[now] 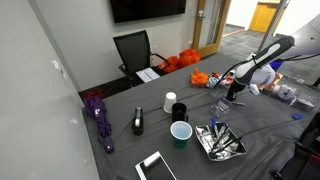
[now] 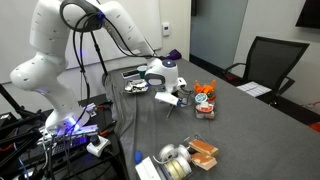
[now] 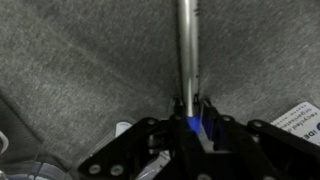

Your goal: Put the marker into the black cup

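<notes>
— How wide do we find the gripper [image 3: 192, 122]?
— Narrowed right down, pinching the marker [image 3: 187, 50].
— And the black cup [image 1: 179, 110]?
— We see it well apart on the table [image 1: 255, 128], beside the white cup [image 1: 169, 101].

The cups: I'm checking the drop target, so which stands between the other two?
The black cup, between the small white cup and the wider green cup.

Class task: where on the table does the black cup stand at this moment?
In an exterior view the black cup stands mid-table, just beside the white cup, with the green cup nearer the camera.
</notes>
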Controlling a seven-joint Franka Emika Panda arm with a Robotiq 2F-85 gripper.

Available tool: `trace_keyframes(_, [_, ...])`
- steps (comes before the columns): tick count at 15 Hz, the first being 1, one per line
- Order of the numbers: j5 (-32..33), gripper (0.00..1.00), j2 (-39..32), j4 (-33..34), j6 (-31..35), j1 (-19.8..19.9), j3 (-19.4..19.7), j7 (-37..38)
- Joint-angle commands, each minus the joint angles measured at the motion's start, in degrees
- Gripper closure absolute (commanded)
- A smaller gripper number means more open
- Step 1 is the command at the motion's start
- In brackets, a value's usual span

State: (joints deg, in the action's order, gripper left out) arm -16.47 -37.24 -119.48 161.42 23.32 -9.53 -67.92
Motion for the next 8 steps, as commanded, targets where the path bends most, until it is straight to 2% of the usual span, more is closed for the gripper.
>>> trace_keyframes(1, [1.0,0.99,-0.9,0.1,2.0,2.3,-2.2,-0.3])
trace_keyframes(2, [1.0,0.95,-0.7,-0.1,2.2,2.6,-2.5,-0.4])
trace_keyframes(8, [1.3,0.95,2.5,-3.2,2.1,5.3,-4.2,-1.9])
